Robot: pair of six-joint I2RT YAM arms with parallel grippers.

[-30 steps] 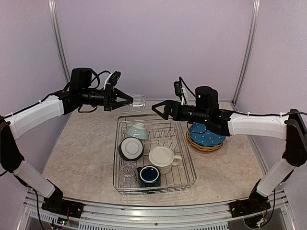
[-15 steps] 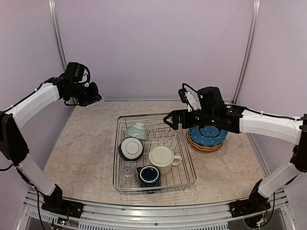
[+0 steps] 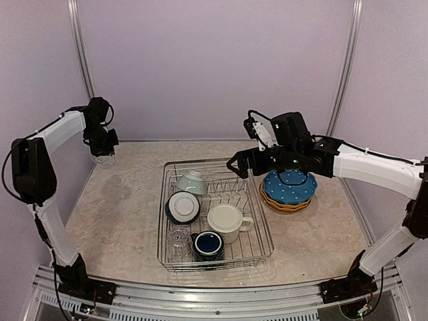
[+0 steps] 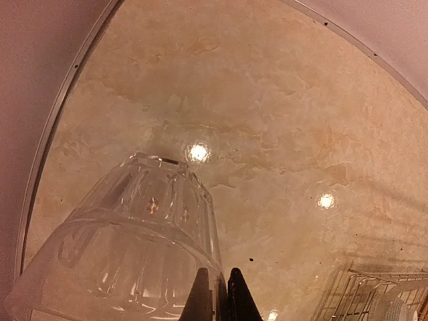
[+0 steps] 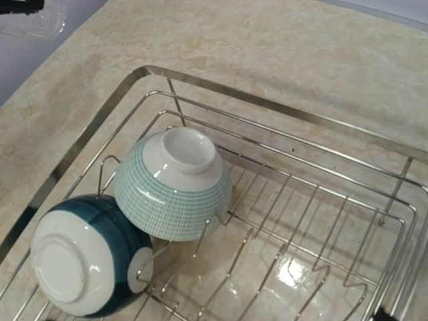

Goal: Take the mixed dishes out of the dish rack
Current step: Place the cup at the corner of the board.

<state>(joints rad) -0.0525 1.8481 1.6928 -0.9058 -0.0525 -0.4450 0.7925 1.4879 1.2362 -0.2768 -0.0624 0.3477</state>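
One pale bowl, one dark bowl, a cream mug, a navy mug and a small glass lie in the dish rack, mid-tabletop. The left gripper squeezes a clear glass at the far left corner. The right gripper hangs wide open over the rack's far edge. Dotted plates sit stacked just right of it.
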